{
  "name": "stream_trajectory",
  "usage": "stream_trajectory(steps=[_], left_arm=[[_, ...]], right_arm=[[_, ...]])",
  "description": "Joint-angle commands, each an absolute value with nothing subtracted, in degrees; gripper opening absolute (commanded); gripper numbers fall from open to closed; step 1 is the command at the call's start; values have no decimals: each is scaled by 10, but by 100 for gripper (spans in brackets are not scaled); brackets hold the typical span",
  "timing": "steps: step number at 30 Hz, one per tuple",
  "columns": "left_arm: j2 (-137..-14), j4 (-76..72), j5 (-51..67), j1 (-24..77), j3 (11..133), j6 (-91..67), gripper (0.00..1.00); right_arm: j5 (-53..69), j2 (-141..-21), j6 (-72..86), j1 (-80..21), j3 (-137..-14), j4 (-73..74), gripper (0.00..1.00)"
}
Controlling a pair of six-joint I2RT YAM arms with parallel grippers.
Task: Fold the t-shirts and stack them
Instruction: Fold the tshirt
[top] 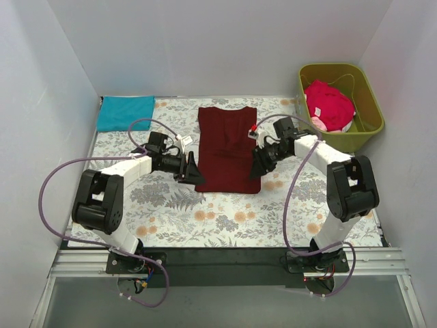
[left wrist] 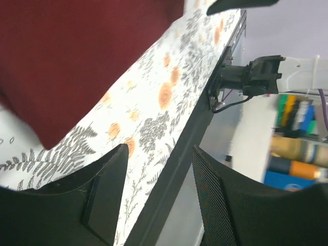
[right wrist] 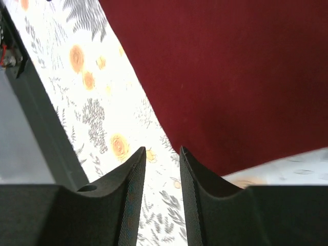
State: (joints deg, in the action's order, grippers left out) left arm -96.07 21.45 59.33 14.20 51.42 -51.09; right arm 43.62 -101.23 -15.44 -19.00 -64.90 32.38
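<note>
Top external view: the dark maroon t-shirt (top: 227, 147) lies flat mid-table, left gripper (top: 192, 169) at its 8 o'clock corner spread wide and empty, right gripper (top: 257, 162) at its 4 o'clock edge narrowly parted and empty; teal t-shirt (top: 125, 113) at 11 o'clock, red-pink t-shirt (top: 329, 104) in the tub (top: 356, 140) at 1 o'clock.

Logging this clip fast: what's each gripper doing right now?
Left gripper: open, holding nothing, beside the maroon shirt.
Right gripper: open by a narrow gap, holding nothing.
</note>
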Motion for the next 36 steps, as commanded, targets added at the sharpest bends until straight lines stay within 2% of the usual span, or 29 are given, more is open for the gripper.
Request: stream_trajectory(steps=[1, 5, 9, 19, 32, 36], left_arm=[[-907, 228, 569, 142, 564, -467, 51], [-976, 229, 454, 142, 661, -442, 55], [-1071, 239, 432, 143, 778, -421, 58], [-1215, 245, 381, 145, 897, -358, 62], [-1243, 251, 403, 156, 918, -350, 62], [-1243, 250, 400, 156, 914, -347, 63]], right_arm=[[408, -963, -202, -179, -718, 368, 40], [365, -1004, -221, -155, -804, 365, 41], [339, -1081, -211, -150, -900, 365, 41], [327, -1255, -171, -150, -1056, 347, 44], [352, -1259, -193, -156, -1023, 348, 54], [354, -1263, -194, -159, -1010, 350, 67]])
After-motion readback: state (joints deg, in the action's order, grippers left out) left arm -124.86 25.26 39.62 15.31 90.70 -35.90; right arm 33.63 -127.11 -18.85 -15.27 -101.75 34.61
